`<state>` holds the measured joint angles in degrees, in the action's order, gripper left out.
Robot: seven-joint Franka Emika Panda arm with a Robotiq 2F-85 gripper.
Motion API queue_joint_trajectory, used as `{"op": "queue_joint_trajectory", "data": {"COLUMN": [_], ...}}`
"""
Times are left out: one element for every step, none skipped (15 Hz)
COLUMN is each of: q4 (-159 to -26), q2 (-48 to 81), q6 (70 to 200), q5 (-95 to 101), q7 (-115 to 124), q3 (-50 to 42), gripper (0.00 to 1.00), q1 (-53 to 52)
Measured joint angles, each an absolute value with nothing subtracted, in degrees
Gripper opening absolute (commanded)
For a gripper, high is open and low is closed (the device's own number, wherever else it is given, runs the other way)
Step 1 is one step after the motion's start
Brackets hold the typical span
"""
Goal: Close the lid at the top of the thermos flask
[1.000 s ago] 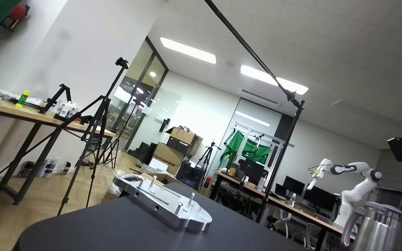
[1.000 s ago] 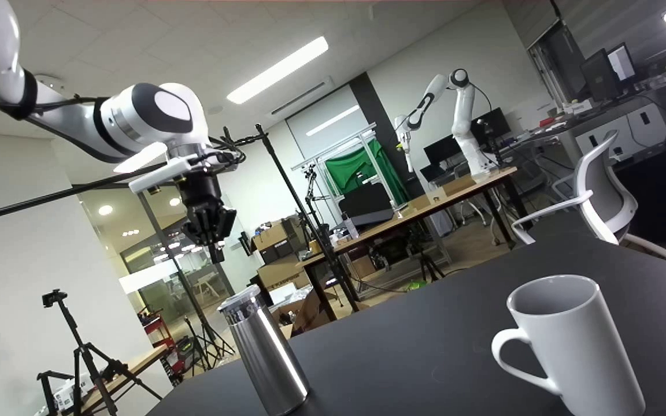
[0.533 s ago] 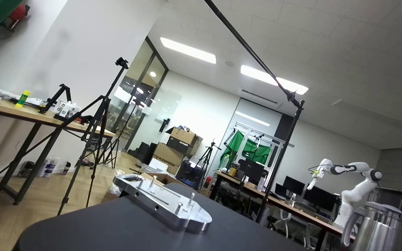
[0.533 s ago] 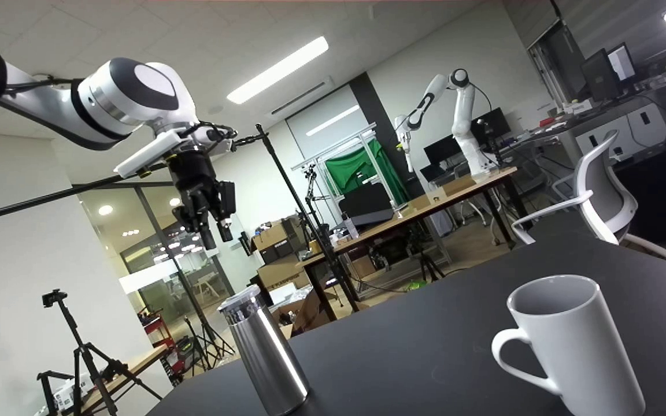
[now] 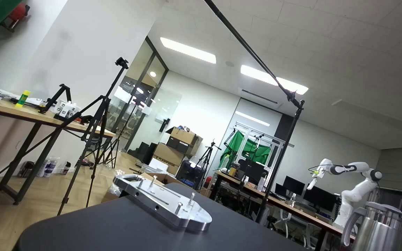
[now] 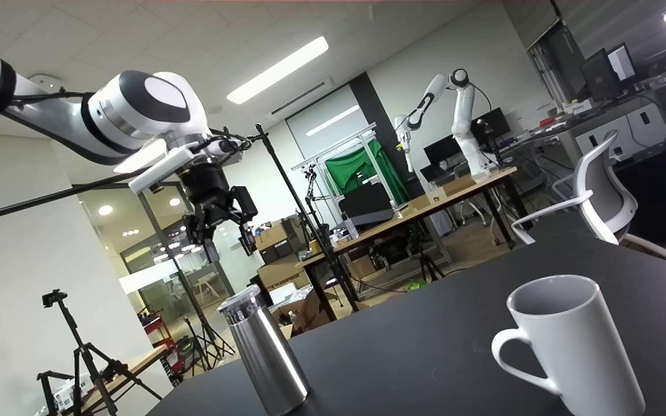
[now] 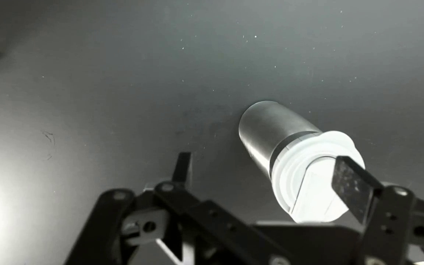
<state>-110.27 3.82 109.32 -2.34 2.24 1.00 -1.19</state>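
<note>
The thermos flask [image 6: 272, 361] was stood upright on the worktop [image 6: 414, 358], presumably so that its lid [image 7: 317, 184] could be reached from above. The claw [image 6: 230, 249] was held above the flask, apart from it, its fingers [image 7: 353, 189] spread wide and nothing gripped between them. In the wrist view, one finger was seen across the lid, so the flask was not centred in the gap. The spread was perhaps meant for straddling the lid, though pressing would seem better served by fingers brought together. Whether the lid was fully closed could not be told. The white mug [image 6: 581, 352] was placed well apart, where a descent would likely not be hindered.
</note>
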Motion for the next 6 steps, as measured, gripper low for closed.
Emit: {"op": "queue_joint_trajectory", "data": {"q4": [-110.52, -110.67, -110.75, -110.79, -110.80, -110.81], "q2": [3.82, 3.82, 3.82, 3.82, 3.82, 3.82], "q6": [109.51, 109.53, 109.53, 109.52, 109.52, 109.52], "q5": [-2.34, -2.30, -2.16, -2.11, -2.10, -2.10], "q7": [2.26, 2.27, 2.37, 2.48, 2.52, 2.53], "q3": [1.00, 1.00, 1.00, 1.00, 1.00, 1.00], "gripper": [1.00, 1.00, 1.00, 1.00, 1.00, 1.00], "q1": [-1.19, -1.20, -1.20, -1.19, -1.20, -1.20]}}
